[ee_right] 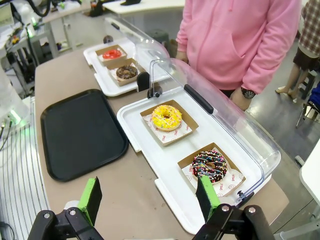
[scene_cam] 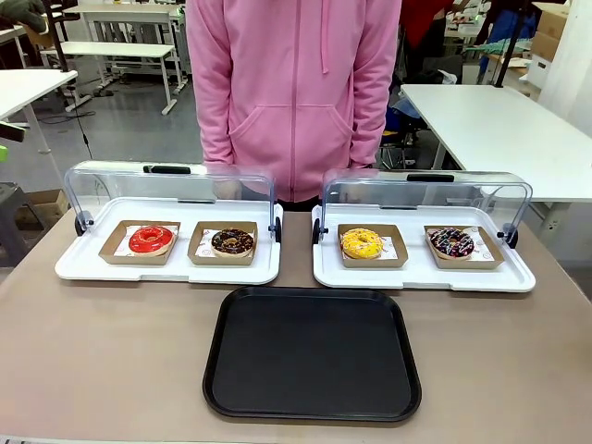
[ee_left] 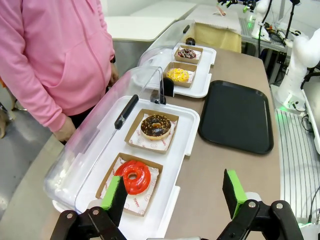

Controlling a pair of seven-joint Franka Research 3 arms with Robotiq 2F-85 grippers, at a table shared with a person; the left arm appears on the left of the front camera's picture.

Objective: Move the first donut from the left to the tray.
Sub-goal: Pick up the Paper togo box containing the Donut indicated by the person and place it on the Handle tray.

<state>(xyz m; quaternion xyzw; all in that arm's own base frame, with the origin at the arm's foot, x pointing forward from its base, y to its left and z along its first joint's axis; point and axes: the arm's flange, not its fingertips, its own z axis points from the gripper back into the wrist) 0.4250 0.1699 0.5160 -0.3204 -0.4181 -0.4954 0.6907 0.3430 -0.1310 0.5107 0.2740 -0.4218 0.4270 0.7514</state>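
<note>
Not started: red donut (scene_cam: 151, 240) sits in its holder toward the desk's far-left corner. black tray (scene_cam: 313, 351) at near edge, bare. Both left hand (ee_left: 175, 192) and right hand (ee_right: 149, 195) apart, holding nothing.

Person in a pink zip hoodie (scene_cam: 294, 92): cut off below the shoulders by the front view's top edge, hands lost behind the clear dome lids (scene_cam: 176, 190).

Left gripper (ee_left: 175, 175): finger bases run off the bottom edge. One green pad (ee_left: 112, 196) covers the near corner of the square brown cardboard holder (ee_left: 142, 161).

White paper liners (ee_left: 136, 142): print too small to read.

Right gripper (ee_right: 148, 178): one finger hides the near corner of the white rectangular tray (ee_right: 172, 165).
</note>
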